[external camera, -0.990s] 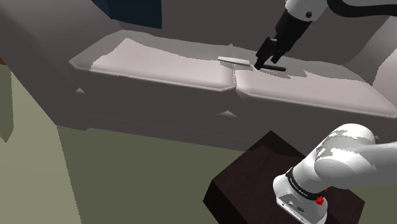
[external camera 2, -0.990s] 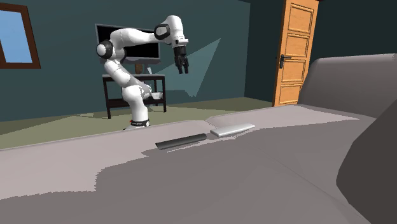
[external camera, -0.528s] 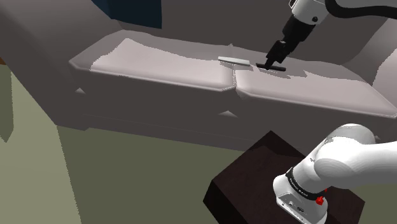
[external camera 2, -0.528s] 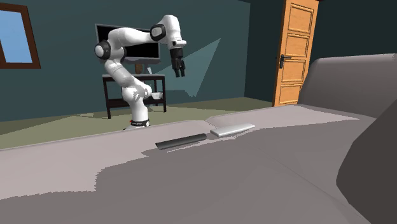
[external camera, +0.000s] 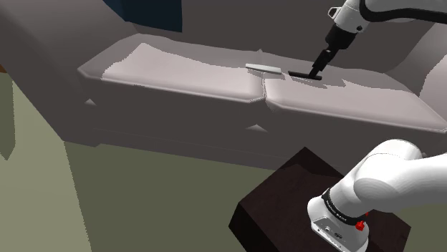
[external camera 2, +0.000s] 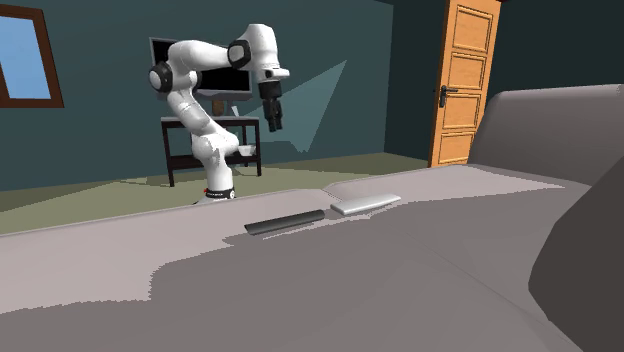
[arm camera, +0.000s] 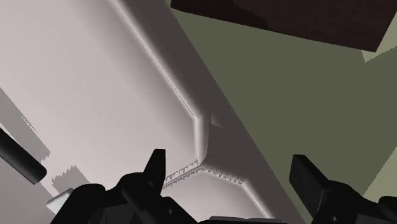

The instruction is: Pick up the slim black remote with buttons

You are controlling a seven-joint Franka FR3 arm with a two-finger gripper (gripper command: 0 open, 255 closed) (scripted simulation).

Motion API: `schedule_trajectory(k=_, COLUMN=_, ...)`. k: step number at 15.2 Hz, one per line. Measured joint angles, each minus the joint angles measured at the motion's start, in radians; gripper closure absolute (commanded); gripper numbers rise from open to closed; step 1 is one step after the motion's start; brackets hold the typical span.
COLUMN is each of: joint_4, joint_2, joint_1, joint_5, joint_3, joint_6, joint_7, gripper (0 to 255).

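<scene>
As the grey sofa stretches out under the white arm, the tool hangs open above it.
Fingers well apart, clasping nothing, up clear of the sofa's cushions. Slim black remote lies flat on the sofa seat, near the seam between its cushions, and a pale grey remote sits just beside it there.

In the shoulder view the fingers hid the black remote's end toward three o'clock, and its buttons were too small to make out. In the wrist view the picture's edge cut the same remote off.
</scene>
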Motion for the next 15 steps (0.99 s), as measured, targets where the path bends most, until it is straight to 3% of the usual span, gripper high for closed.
schedule_trajectory(k=8, joint_4=0.132, joint_2=0.22, joint_1=0.034, joint_5=-0.031, joint_3=-0.232, joint_6=0.058, joint_7=-0.324, gripper=0)
schedule_trajectory(k=13, joint_4=0.261, joint_2=0.408, joint_1=0.077, joint_5=0.022, joint_3=-0.376, joint_6=0.082, joint_7=-0.542, gripper=0)
schedule_trajectory(k=15, joint_4=0.332, joint_2=0.512, joint_1=0.095, joint_5=0.073, joint_3=-0.436, joint_6=0.089, joint_7=-0.643, gripper=0)
